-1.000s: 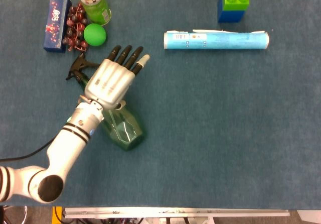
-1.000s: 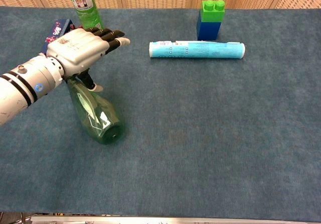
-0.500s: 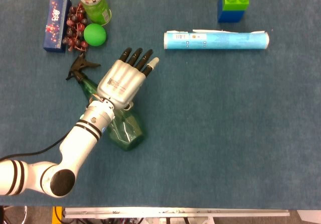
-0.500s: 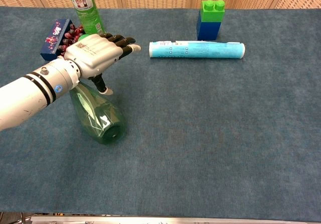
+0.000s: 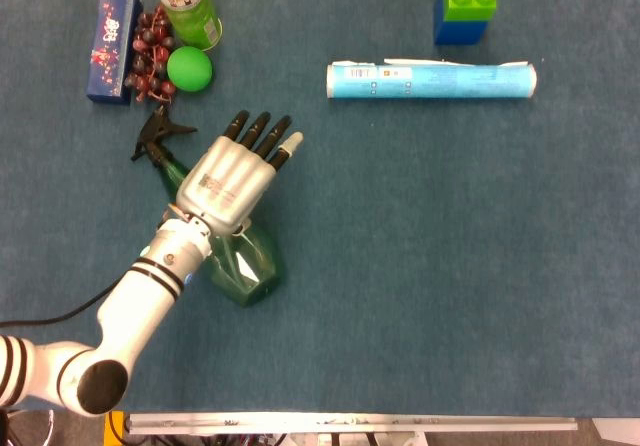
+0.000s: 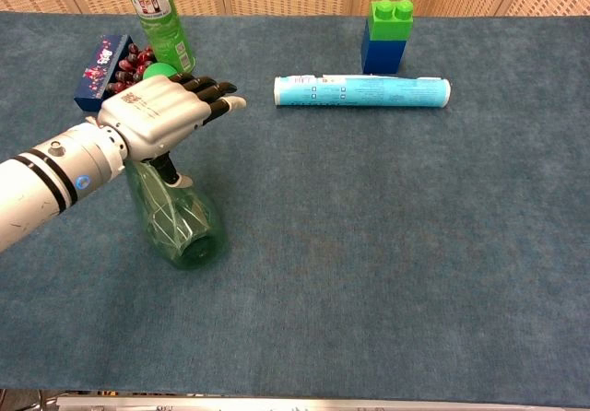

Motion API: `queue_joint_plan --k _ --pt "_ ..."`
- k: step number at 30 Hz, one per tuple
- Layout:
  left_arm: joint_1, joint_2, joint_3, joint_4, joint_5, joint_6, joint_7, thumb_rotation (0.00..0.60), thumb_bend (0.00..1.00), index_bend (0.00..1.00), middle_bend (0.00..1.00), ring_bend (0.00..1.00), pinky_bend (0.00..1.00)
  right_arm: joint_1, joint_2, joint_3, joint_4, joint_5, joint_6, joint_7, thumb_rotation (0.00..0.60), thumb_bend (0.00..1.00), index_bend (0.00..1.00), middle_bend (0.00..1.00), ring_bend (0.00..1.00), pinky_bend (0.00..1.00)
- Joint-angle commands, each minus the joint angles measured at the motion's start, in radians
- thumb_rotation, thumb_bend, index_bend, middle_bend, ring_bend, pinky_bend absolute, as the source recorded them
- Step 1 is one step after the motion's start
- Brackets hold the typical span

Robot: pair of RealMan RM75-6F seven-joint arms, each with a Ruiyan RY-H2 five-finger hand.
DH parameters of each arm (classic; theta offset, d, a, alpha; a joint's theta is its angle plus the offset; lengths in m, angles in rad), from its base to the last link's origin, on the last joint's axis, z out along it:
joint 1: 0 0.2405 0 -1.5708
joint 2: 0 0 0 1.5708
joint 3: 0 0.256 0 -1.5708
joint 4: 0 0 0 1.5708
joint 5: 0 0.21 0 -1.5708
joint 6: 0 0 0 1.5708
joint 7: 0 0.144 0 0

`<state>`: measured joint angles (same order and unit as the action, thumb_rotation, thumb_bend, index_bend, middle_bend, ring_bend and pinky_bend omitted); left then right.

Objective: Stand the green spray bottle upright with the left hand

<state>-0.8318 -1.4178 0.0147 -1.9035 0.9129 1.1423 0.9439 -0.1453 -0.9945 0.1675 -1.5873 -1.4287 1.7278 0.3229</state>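
Note:
The green spray bottle (image 5: 246, 270) lies on its side on the blue cloth, its black trigger head (image 5: 156, 136) pointing to the far left and its clear green body (image 6: 181, 223) toward the near edge. My left hand (image 5: 231, 172) is stretched flat over the bottle's neck and upper body, hiding that part. Its fingers (image 6: 210, 91) are extended and apart, holding nothing. The thumb (image 6: 170, 171) hangs down beside the bottle's neck; whether it touches, I cannot tell. The right hand shows in neither view.
At the far left stand a tall green can (image 5: 186, 4), a green ball (image 5: 188, 69), dark grapes (image 5: 150, 52) and a blue box (image 5: 110, 32). A light blue tube (image 5: 430, 79) lies farther right, with a green-on-blue block stack (image 5: 467, 6) behind it.
My left hand drifted right and slightly toward the near edge, then came back left and lower over the bottle. The bottle's base has shifted slightly to the left.

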Motion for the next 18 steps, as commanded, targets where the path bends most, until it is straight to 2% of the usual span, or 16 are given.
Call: queue_joint_plan --k 1,9,18 --pt "0.010 0.014 0.013 -0.015 0.016 0.012 0.002 0.600 0.03 0.00 0.00 0.00 0.09 0.000 0.000 0.000 -0.001 0.000 -0.001 -0.002 0.600 0.10 0.48 0.34 0.26 0.36" --pt "0.032 0.049 0.037 -0.041 0.047 0.034 0.001 0.600 0.03 0.00 0.00 0.00 0.09 0.001 -0.002 0.000 -0.002 0.002 -0.003 -0.007 0.600 0.10 0.48 0.34 0.26 0.36" --pt "0.050 0.065 0.039 -0.035 0.063 0.036 -0.025 0.600 0.03 0.00 0.00 0.00 0.09 0.001 -0.002 0.001 -0.002 0.005 -0.005 -0.006 0.600 0.10 0.48 0.34 0.26 0.36"
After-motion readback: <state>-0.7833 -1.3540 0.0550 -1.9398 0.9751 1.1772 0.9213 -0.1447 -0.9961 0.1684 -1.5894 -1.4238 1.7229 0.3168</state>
